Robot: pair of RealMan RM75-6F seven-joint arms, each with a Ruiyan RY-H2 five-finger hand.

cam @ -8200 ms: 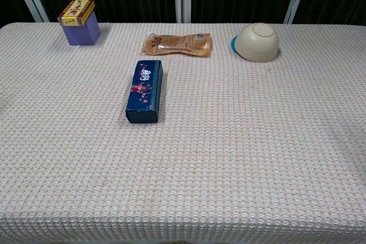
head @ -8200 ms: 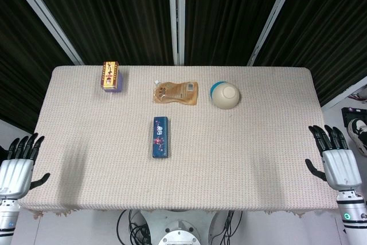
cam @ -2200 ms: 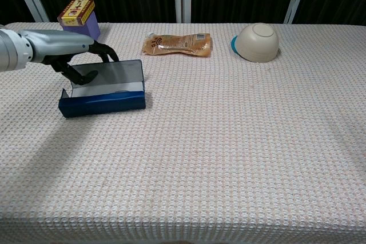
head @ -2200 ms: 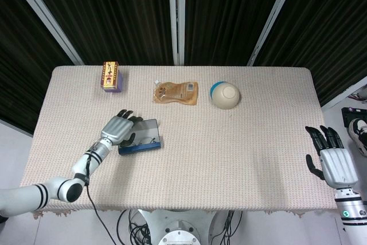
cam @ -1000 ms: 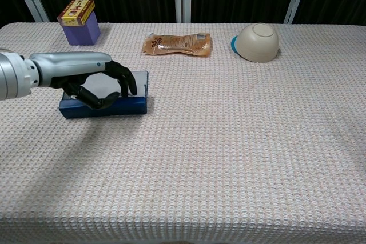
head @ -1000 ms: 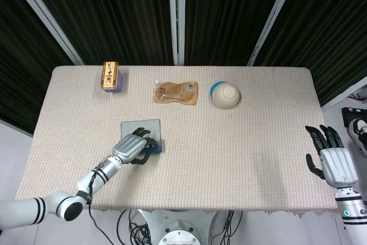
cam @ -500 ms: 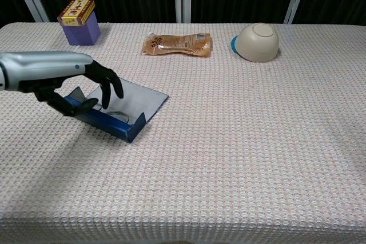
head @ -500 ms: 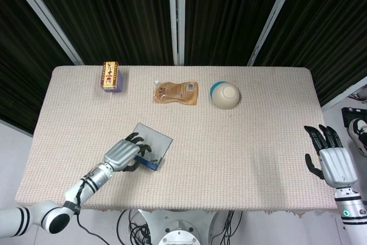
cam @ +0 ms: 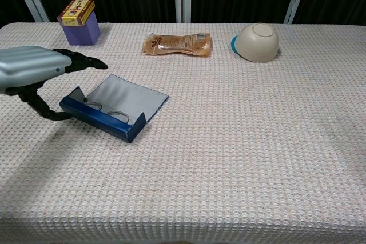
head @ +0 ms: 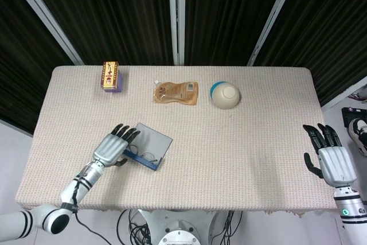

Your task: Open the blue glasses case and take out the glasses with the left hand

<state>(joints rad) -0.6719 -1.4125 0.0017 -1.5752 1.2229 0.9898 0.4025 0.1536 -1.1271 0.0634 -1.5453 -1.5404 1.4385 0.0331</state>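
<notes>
On the woven table cloth (head: 241, 142), I hold the left hand (head: 112, 148) released, fingers spread, just left of the blue glasses case (cam: 103, 119), which lies open at near left, its grey lid flat. The thin wire-rimmed glasses (cam: 108, 111) sit inside. I judge a light pinch on the frame is needed, lifting straight up. The right hand (head: 331, 162) idles spread at far right.

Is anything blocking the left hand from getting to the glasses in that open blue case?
Nothing visible is. The blue glasses case lies open, its lid folded flat, with the glasses exposed inside. The left hand, fingers spread, hovers at the case's left end with only the low case wall between.
</notes>
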